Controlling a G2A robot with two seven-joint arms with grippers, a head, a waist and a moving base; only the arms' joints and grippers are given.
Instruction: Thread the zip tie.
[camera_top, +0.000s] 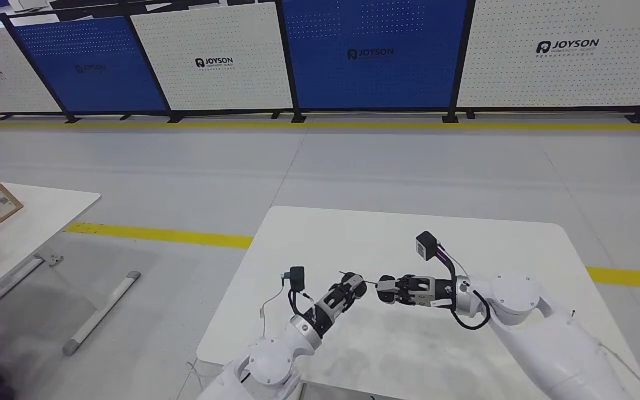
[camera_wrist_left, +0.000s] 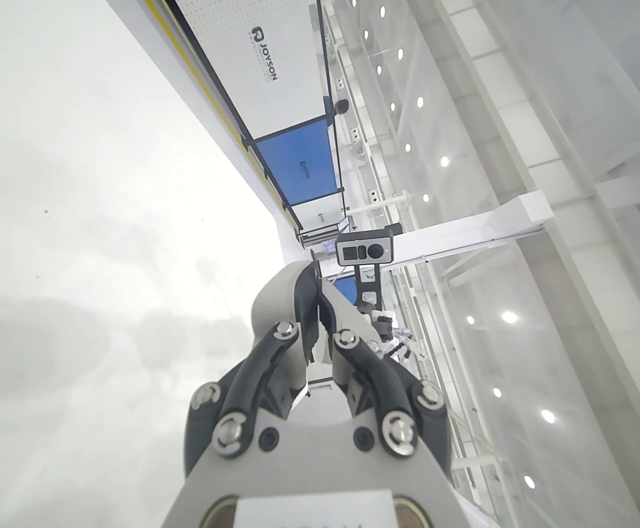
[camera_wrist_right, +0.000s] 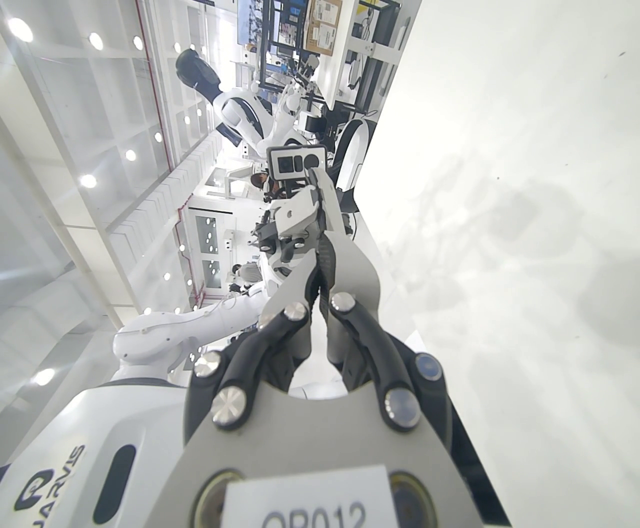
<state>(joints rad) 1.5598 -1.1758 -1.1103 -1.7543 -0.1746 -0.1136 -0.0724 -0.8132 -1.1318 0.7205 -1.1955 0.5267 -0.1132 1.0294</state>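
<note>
Black ribbed pads of the right gripper (camera_wrist_right: 320, 270) are clamped on the thin, dark zip tie (camera_wrist_right: 320, 200). The strip pokes toward the left gripper (camera_wrist_left: 315, 305); jaws pressed together too, strip between them. Grippers tip to tip above the matte white table (camera_top: 480, 240). Step: passing the strip from right gripper to left. Next needs fine aim, strip likely bendy.

Two pincers are counted: left pincer (camera_top: 356, 286) and right pincer (camera_top: 382, 290). One zip tie (camera_top: 364, 280) is made out. Two benches are seen: near bench (camera_top: 500, 240), side bench (camera_top: 50, 205). Two blue panels (camera_top: 375, 50) and three white panels (camera_top: 215, 55) are counted.
</note>
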